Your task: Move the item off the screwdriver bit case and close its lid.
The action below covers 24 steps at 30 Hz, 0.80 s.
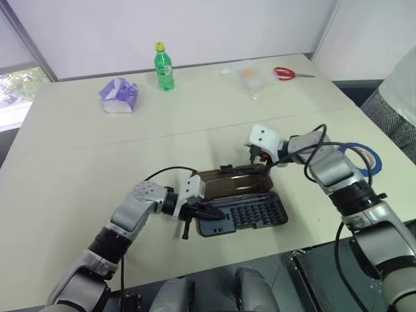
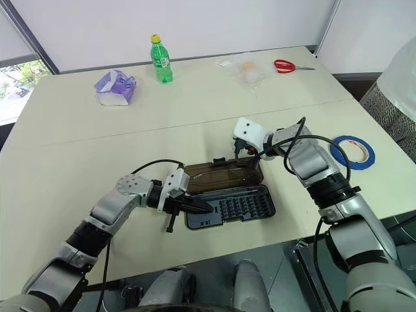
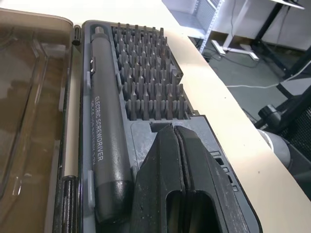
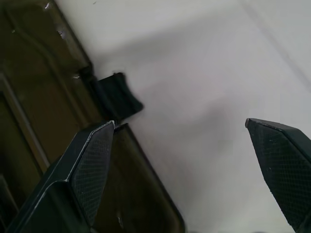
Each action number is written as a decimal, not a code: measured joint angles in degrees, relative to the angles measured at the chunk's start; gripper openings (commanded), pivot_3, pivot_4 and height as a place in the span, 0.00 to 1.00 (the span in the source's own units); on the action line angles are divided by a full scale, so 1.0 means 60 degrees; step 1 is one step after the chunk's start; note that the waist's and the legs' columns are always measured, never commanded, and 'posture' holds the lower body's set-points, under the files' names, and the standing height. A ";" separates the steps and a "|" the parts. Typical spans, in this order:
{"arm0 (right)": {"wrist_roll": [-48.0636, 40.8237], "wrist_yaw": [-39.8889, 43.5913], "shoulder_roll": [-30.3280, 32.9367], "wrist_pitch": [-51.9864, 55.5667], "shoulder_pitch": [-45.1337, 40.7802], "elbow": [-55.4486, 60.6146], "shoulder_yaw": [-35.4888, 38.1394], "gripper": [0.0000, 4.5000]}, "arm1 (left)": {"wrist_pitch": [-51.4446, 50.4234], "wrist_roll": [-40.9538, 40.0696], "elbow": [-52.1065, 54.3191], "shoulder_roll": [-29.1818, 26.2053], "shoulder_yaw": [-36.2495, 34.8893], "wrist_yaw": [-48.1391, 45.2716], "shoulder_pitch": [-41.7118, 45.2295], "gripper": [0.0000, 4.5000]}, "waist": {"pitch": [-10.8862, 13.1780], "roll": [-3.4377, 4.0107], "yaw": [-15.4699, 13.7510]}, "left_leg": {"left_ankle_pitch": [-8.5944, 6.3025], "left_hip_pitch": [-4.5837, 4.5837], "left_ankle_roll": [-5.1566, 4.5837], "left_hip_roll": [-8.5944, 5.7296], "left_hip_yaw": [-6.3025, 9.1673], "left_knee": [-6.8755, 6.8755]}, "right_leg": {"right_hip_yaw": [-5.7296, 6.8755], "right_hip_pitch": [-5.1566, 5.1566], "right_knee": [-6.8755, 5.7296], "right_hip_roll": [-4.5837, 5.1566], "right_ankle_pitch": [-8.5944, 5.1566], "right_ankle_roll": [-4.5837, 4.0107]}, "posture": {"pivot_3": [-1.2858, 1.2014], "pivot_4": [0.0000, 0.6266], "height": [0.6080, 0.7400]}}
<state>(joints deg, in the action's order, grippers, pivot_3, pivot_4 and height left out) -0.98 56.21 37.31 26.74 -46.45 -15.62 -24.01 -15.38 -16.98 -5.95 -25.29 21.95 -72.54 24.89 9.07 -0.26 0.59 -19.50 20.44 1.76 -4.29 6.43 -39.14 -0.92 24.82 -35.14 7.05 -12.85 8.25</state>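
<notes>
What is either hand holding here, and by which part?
Nothing is held. The right hand is open over the far edge of the lid, beside its latch tab. The left hand is shut, its fingers resting on the screwdriver bit case.

The screwdriver bit case [image 1: 244, 213] lies open near the table's [image 1: 78, 169] front edge, its lid [image 1: 235, 180] flat behind it. An electric screwdriver [image 3: 103, 145] lies in the tray beside the bits. The tape roll [image 1: 363, 158] rests well right; bottle [image 1: 164, 67], tissue pack [image 1: 118, 95] and scissors [image 1: 286, 73] sit far behind.
</notes>
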 measured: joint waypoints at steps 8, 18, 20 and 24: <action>0.0522 0.0302 -0.0343 -0.0898 -0.0296 -0.1121 -0.0014 1.00 | -0.0058 0.0018 0.0127 -0.0001 -0.0022 0.0145 -0.0042 0.00 | -0.0001 0.0001 0.0013 | 0.0001 -0.0004 0.0002 0.0000 0.0003 0.0000 | 0.0001 0.0002 -0.0006 0.0000 0.0000 0.0000 | 0.52 0.24 1.00; 0.0707 0.1019 -0.0560 -0.1909 -0.0493 -0.1992 -0.0074 0.37 | -0.0065 0.0027 0.0159 0.0000 -0.0053 0.0416 -0.0047 0.00 | -0.0003 0.0000 0.0034 | 0.0003 -0.0027 0.0006 0.0001 0.0002 -0.0003 | -0.0001 -0.0019 -0.0008 0.0000 0.0002 -0.0002 | 0.52 0.24 1.00; 0.0771 0.1240 -0.0582 -0.2147 -0.0480 -0.2041 -0.0090 0.13 | -0.0061 0.0042 0.0146 -0.0005 -0.0094 0.0499 -0.0046 0.00 | -0.0005 0.0000 0.0043 | 0.0006 -0.0034 0.0011 0.0002 0.0002 -0.0004 | -0.0001 -0.0022 -0.0011 -0.0002 0.0004 -0.0006 | 0.52 0.24 1.00; 0.1070 0.1206 -0.0528 -0.2313 -0.0604 -0.2328 -0.0033 0.07 | -0.0042 0.0100 0.0071 -0.0024 -0.0150 0.0633 -0.0024 0.00 | -0.0037 -0.0014 0.0045 | 0.0005 -0.0067 0.0011 0.0007 0.0005 -0.0001 | 0.0000 -0.0052 -0.0010 -0.0010 0.0005 -0.0007 | 0.52 0.24 1.00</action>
<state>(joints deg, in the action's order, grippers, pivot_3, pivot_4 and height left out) 5.44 63.44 34.14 12.86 -50.08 -29.59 -24.20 -15.63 -16.39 -5.52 -25.43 21.05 -68.74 24.74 8.85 -0.34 0.87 -19.47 20.04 1.83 -4.25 6.45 -39.15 -0.92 24.50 -35.20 7.00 -12.82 8.20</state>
